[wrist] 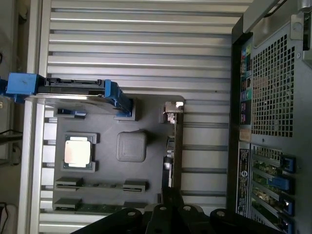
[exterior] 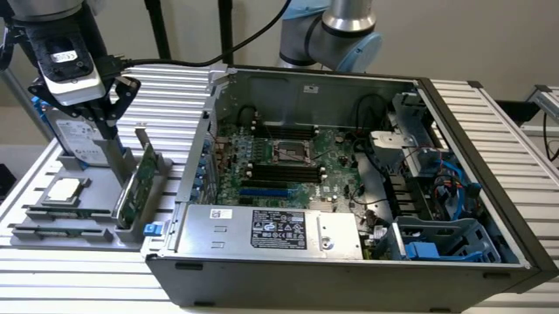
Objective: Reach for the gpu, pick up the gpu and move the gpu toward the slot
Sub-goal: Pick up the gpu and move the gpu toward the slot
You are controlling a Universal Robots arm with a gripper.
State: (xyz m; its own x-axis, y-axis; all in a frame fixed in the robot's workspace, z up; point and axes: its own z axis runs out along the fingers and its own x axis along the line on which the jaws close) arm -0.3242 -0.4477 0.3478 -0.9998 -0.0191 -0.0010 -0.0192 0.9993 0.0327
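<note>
In the exterior view the gripper [exterior: 109, 125] hangs over the back of a grey holder [exterior: 88, 239] on the ribbed bench [exterior: 166, 98]. Its jaws look closed and hold nothing. The gpu [exterior: 138, 186] stands on edge in the holder, below the jaws and on their case side, not touched by them. A grey block [exterior: 110, 157] rises from the holder right under the jaws, between them and the lower slots. The hard drive [exterior: 77, 140] stands upright just beside the jaws on the side away from the case. Lower down in the holder lie the cpu [exterior: 65, 190] and the memory sticks [exterior: 52, 211]. The open case [exterior: 349, 288] sits beyond the gpu, close against the holder, with the motherboard [exterior: 288, 167] bare inside and the power supply [exterior: 227, 229] along its near wall.

In the wrist view the jaws [wrist: 171, 196] sit together as one dark tip, in line with the gpu [wrist: 169, 151], which shows edge-on just ahead of them. Its silver bracket [wrist: 173, 107] is at the end far from the jaws. The block [wrist: 131, 146] stands beside the gpu, apart from it, and the cpu [wrist: 78, 151] lies beyond the block. The hard drive [wrist: 73, 95] with blue rails crosses the far end of the holder. The case's vented back [wrist: 273, 97] runs along the gpu's other side, with a strip of bare bench between.
</note>
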